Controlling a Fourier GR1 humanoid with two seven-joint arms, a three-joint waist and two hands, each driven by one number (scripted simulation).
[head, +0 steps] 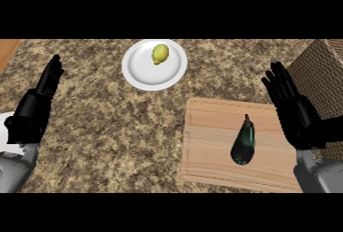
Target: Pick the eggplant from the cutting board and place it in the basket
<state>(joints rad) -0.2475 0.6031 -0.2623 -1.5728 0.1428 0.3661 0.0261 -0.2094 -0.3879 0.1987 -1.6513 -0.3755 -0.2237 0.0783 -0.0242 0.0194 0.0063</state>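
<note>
A dark, glossy eggplant (243, 142) lies lengthwise on the wooden cutting board (208, 145) at the lower right, stem pointing away from me. My right hand (293, 108) stands open just right of the board, fingers straight and pointing up, a short gap from the eggplant. The woven basket (323, 74) shows at the right edge, partly behind that hand and cut off by the view. At the left edge my left hand (36, 106) rests open, fingers up, far from the board.
A white plate (144, 72) with a yellow lemon (159, 54) on it sits at the top middle. Speckled granite counter (107, 131) spreads between the hands. A strip of wood (7, 50) shows at the top left corner.
</note>
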